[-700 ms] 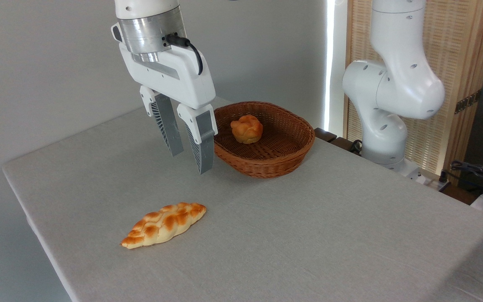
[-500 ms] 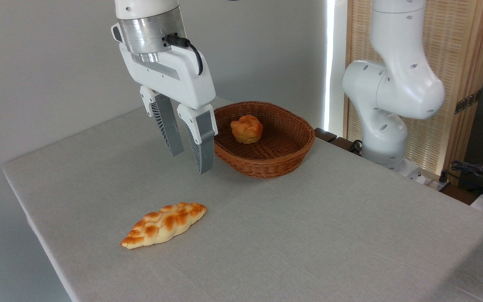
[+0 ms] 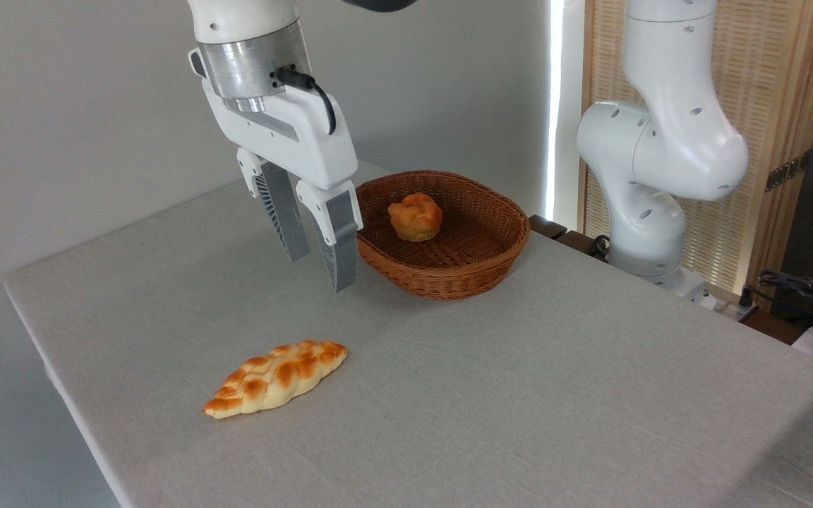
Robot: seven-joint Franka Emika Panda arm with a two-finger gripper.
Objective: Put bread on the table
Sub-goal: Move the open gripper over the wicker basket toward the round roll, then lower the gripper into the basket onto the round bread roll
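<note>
Gripper hangs empty above table, fingers apart, just left of basket near far edge. Bun sits inside basket, awaiting pickup. Braided loaf lies near left edge.

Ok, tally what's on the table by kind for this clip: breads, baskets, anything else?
Breads: 2, the small round bun in the basket and the braided loaf lying on the table.
Baskets: 1, the wicker basket.
Anything else: 0.
Total: 3.
</note>
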